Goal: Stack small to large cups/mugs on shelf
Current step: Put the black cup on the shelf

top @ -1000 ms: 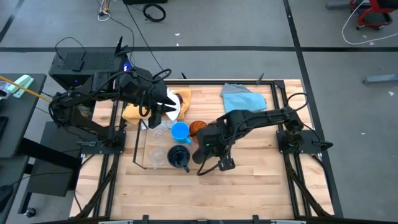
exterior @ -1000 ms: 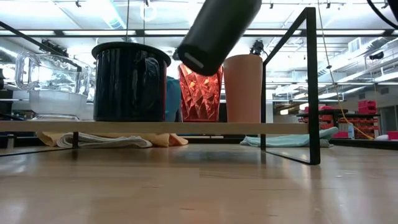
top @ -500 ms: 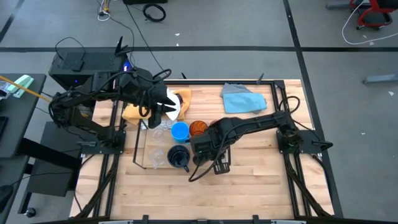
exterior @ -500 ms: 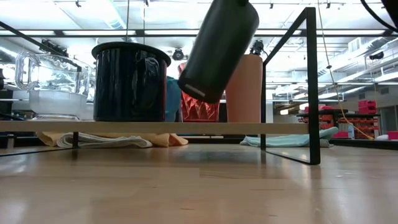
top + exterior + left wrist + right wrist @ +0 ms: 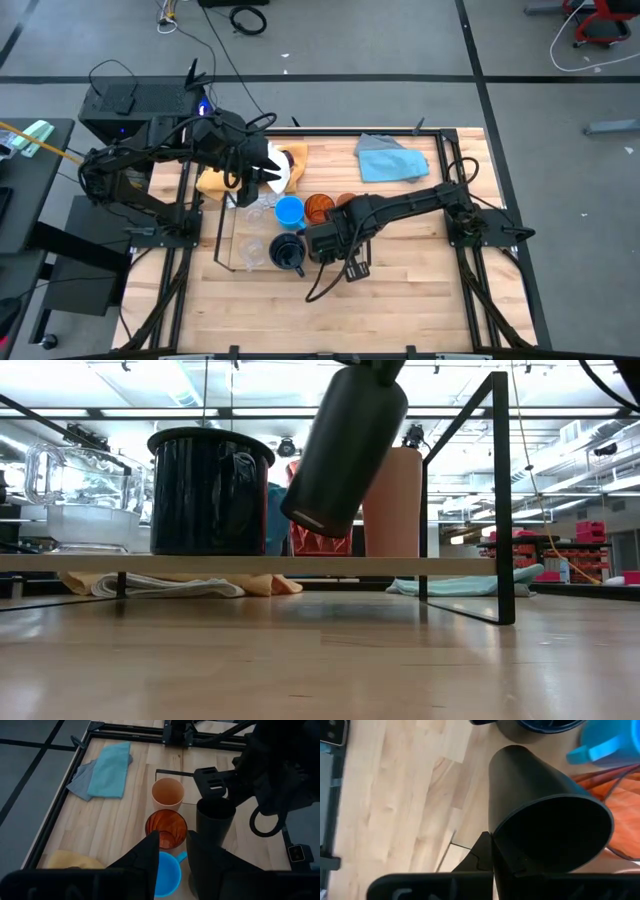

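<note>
1. The shelf [image 5: 222, 238] on the tabletop [image 5: 400, 300] carries the navy mug [image 5: 210, 490], light-blue mug [image 5: 289, 211] and amber tumbler [image 5: 166, 827]; all look empty.
2. The right tool [image 5: 322, 242] grips the tilted black cup [image 5: 345, 445], empty, above the shelf's right end; it could knock the navy mug or topple.
3. The left tool [image 5: 172, 851], narrowly open, waits at the far side.

The wooden table [image 5: 400, 300] carries the wire shelf [image 5: 222, 240] left of its middle, with a blue cloth [image 5: 390, 158] near the far edge and a yellow cloth [image 5: 212, 181] and a white one [image 5: 290, 172] behind the shelf. On the shelf's wooden board stand a navy mug [image 5: 208, 490], a light-blue mug [image 5: 289, 211], an amber tumbler [image 5: 166, 827], a small orange cup [image 5: 167, 793] and clear cups [image 5: 252, 250].
</note>
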`<state>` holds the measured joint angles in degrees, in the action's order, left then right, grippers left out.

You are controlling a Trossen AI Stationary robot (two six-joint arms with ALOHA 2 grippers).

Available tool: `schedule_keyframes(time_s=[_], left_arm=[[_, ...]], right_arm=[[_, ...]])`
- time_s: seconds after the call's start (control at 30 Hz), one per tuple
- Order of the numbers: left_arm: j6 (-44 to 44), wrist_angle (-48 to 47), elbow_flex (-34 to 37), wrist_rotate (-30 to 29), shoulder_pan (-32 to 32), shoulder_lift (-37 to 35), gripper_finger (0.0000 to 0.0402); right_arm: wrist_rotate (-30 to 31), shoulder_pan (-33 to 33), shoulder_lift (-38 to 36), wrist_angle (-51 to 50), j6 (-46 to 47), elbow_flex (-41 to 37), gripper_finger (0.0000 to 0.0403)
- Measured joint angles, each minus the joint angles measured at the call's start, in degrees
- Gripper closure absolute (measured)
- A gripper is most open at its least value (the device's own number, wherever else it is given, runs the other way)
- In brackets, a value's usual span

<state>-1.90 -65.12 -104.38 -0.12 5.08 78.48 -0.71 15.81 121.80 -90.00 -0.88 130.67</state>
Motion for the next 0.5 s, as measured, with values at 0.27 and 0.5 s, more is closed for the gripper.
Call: schedule_keyframes(time_s=[0.27, 0.5], left_arm=[[-0.02, -0.04, 0.00, 0.00, 0.00, 0.00, 0.0294], [-0.06, -0.07, 0.00, 0.00, -0.01, 0.00, 0.0294]], right_arm=[[-0.01, -0.28, 0.00, -0.02, -0.83, 0.00, 0.0403], [-0.17, -0.72, 0.00, 0.00, -0.39, 0.00, 0.0403]])
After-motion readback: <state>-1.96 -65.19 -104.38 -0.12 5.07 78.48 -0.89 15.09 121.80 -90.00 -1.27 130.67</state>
